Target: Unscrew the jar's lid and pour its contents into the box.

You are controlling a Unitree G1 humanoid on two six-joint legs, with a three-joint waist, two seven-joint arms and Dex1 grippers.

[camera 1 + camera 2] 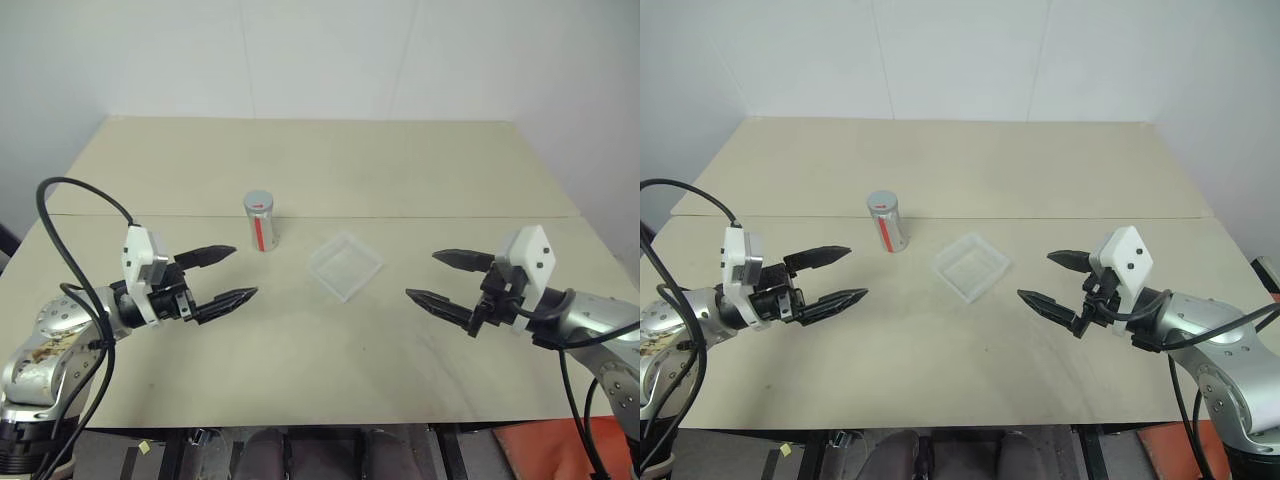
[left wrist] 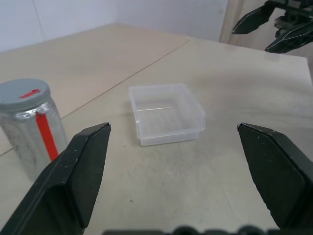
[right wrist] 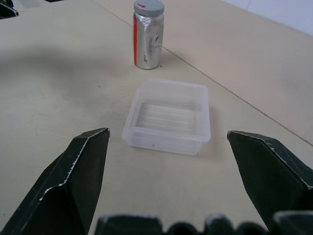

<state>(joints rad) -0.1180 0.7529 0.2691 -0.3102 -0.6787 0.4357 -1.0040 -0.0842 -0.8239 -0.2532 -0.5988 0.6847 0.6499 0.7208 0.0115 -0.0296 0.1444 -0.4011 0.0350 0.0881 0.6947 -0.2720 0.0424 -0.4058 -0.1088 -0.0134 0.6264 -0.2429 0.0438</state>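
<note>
On a pale table (image 1: 330,160), nothing is started: the jar (image 1: 260,224), the lid (image 1: 259,202) still on, stands just beyond the spread left gripper (image 1: 228,274); the empty box (image 1: 345,265) lies between it and the spread right gripper (image 1: 440,278)

Even, diffuse overhead lighting; the scene is bright, with no hard shadows. The table (image 1: 330,180) reads uniformly pale, and the white wall along the upper edge of the frame is slightly greyer toward the upper left. Soft, faint shadows lie under the left gripper (image 1: 235,275) and the right gripper (image 1: 440,278). The jar (image 1: 260,222) shows a mild metallic sheen without glare. In the wrist views, the near black fingers (image 2: 73,181) at the lower corners are crisp, and the box (image 3: 168,115) at mid-frame is sharp too.
</note>
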